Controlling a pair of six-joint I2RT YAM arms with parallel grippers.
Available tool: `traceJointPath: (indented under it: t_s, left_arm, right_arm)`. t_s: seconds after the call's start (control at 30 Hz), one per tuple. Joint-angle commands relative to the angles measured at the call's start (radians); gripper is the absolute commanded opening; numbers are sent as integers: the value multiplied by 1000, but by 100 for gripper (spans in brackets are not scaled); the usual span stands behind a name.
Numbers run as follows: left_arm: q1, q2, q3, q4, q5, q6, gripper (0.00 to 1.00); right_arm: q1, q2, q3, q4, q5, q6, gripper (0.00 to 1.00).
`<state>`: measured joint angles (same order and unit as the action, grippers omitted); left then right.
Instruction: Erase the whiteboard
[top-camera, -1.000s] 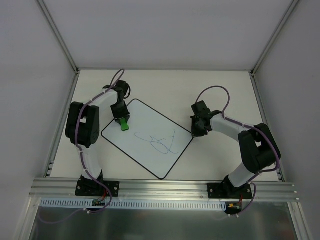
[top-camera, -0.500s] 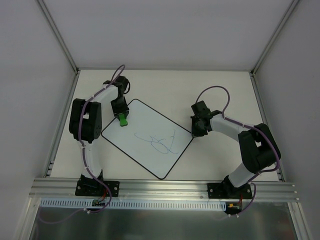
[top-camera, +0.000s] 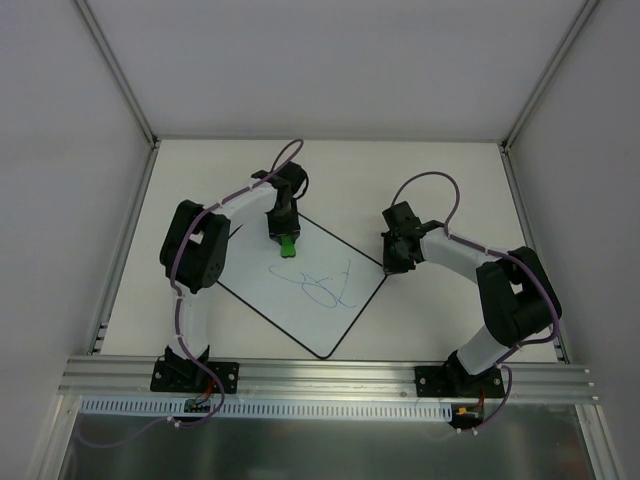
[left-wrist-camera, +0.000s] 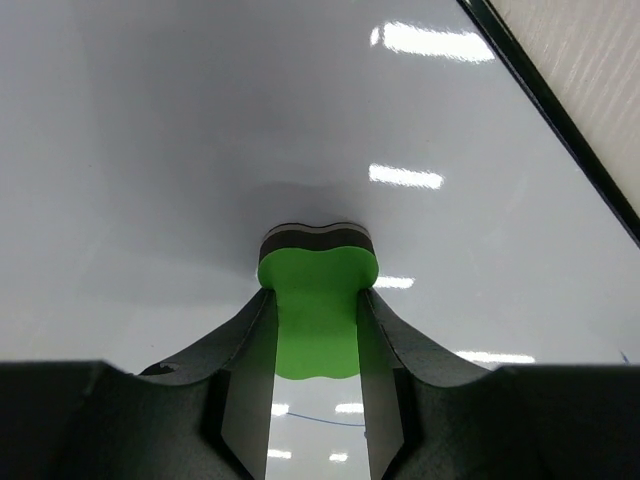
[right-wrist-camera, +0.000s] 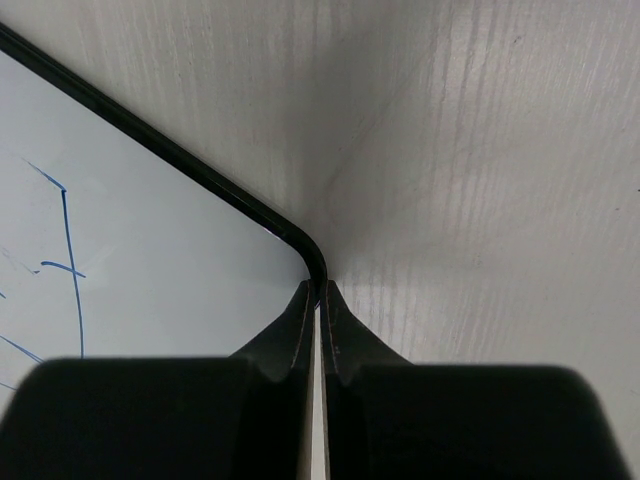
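Note:
The whiteboard (top-camera: 305, 318) lies turned like a diamond on the table, with blue scribbles (top-camera: 322, 285) near its middle. My left gripper (top-camera: 286, 240) is over the board's upper part, shut on the green eraser (top-camera: 287, 246). In the left wrist view the eraser (left-wrist-camera: 317, 300) sits between the fingers, its dark felt end against the white whiteboard (left-wrist-camera: 150, 150). A thin blue line shows just in front of it. My right gripper (top-camera: 392, 262) is shut, with its tips at the board's right corner. In the right wrist view the right gripper (right-wrist-camera: 320, 292) touches the whiteboard (right-wrist-camera: 150, 270) at its black rounded corner edge.
The pale table (top-camera: 440, 175) surrounds the board, with white walls at the back and on both sides. An aluminium rail (top-camera: 330, 375) runs along the near edge by the arm bases. The left arm's elbow (top-camera: 195, 255) hangs over the board's left corner.
My left gripper has carried the eraser to the right, from the board's left upper edge to just above the scribbles. The right arm has not moved.

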<state>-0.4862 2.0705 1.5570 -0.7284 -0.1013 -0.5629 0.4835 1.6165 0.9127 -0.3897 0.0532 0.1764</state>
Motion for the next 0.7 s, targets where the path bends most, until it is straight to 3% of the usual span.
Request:
traceJointPath:
  t_s: [0.0, 0.17, 0.3, 0.67]
  left_arm:
    - [69, 10, -129, -40, 14, -55, 0]
    - [72, -87, -280, -39, -47, -46, 0]
    - [-30, -115, -336, -31, -46, -22, 0]
    - [-341, -26, -189, -14, 91, -49, 0]
  right_arm:
    - [6, 6, -23, -58, 56, -5, 0]
    - [6, 3, -21, -51, 43, -5, 1]
    - [6, 5, -23, -49, 43, -8, 0]
    - [4, -9, -31, -47, 51, -6, 0]
